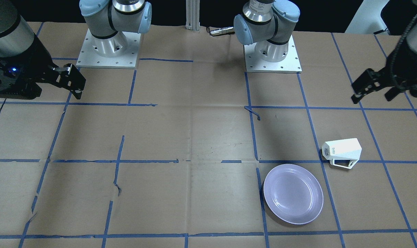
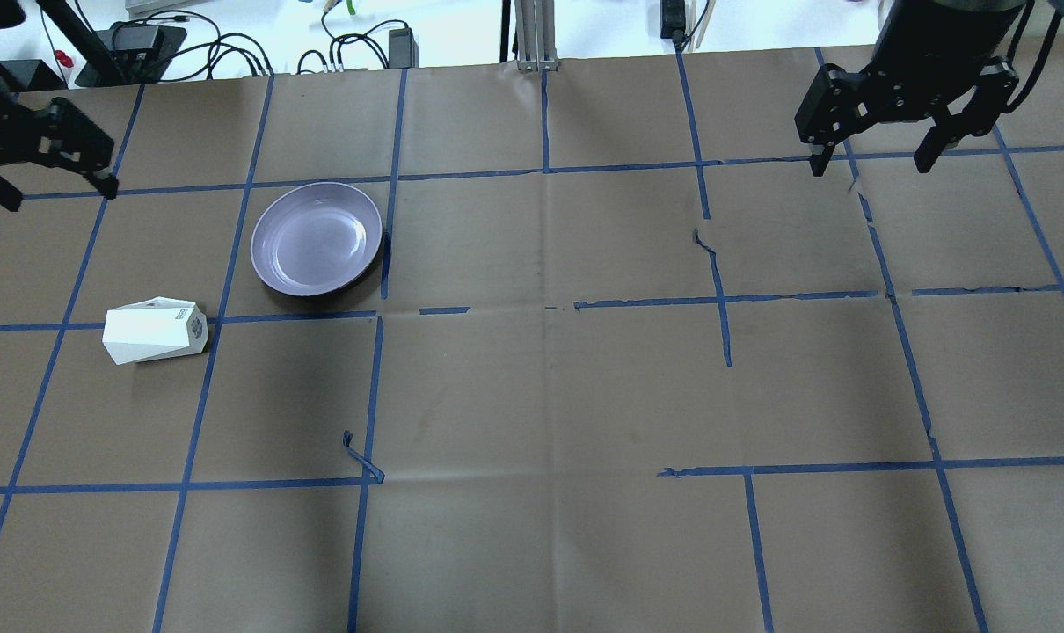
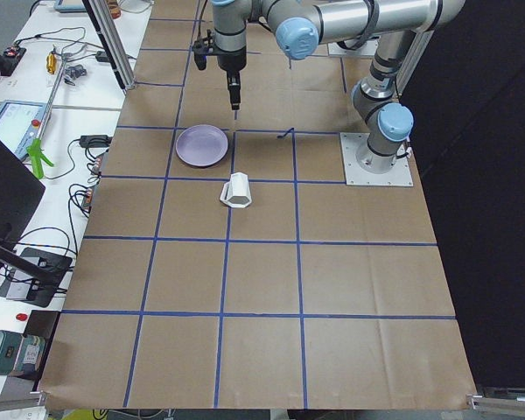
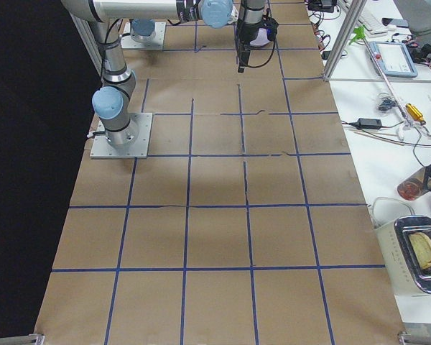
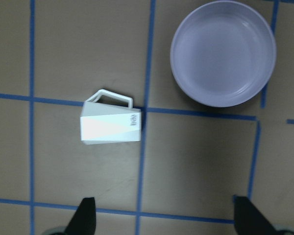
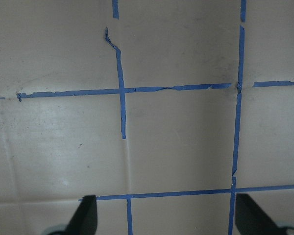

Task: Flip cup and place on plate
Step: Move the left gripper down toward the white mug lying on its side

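Note:
The white faceted cup (image 1: 342, 150) lies on its side on the paper, handle to the side, logo end towards the plate; it also shows in the overhead view (image 2: 154, 331) and the left wrist view (image 5: 110, 123). The lavender plate (image 1: 293, 194) sits empty beside it, a short gap apart, and shows overhead (image 2: 317, 238) and in the left wrist view (image 5: 223, 53). My left gripper (image 2: 57, 189) is open and empty, held high above the table beyond the cup. My right gripper (image 2: 869, 165) is open and empty, high over the far side of the table.
Brown paper with a blue tape grid (image 2: 545, 167) covers the table. The two arm bases (image 1: 273, 51) stand at the robot's edge. Cables and devices (image 2: 347, 44) lie beyond the far edge. A loose curl of tape (image 2: 360, 457) sticks up.

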You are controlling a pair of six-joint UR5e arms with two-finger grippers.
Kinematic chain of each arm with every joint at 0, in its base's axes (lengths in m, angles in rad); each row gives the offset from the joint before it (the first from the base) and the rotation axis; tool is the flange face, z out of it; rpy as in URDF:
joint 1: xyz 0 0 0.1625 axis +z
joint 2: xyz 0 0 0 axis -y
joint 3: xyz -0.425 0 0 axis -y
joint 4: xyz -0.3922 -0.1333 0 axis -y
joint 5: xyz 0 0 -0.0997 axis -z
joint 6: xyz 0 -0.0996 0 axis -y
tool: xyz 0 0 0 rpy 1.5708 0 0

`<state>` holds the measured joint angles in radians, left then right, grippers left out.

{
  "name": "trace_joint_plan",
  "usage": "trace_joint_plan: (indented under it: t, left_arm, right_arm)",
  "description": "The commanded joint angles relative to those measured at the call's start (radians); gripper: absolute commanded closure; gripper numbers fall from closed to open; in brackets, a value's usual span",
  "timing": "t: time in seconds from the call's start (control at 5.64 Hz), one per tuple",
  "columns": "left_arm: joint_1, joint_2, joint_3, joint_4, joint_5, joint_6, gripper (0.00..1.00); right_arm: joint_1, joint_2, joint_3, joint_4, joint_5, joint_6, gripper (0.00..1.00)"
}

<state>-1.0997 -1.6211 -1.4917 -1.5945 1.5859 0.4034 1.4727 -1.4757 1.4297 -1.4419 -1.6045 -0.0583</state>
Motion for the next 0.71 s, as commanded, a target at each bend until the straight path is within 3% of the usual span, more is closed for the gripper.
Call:
trace_joint_plan:
  t: [0.0, 0.18, 0.53]
  left_arm:
    - [0.264, -0.032, 0.014, -0.001, -0.02, 0.351, 0.02]
    - [0.308, -0.037, 0.01, -0.001, -0.036, 0.424, 0.02]
    - [0.387, -0.165, 0.015, -0.015, -0.207, 0.553, 0.02]
  right_arm:
    - [0.0, 0.0, 0.0, 0.0, 0.0, 0.0, 0.0]
    - [0.0, 0.0, 0.0, 0.0, 0.0, 0.0, 0.0]
    - [0.0, 0.0, 0.0, 0.0, 0.0, 0.0, 0.0]
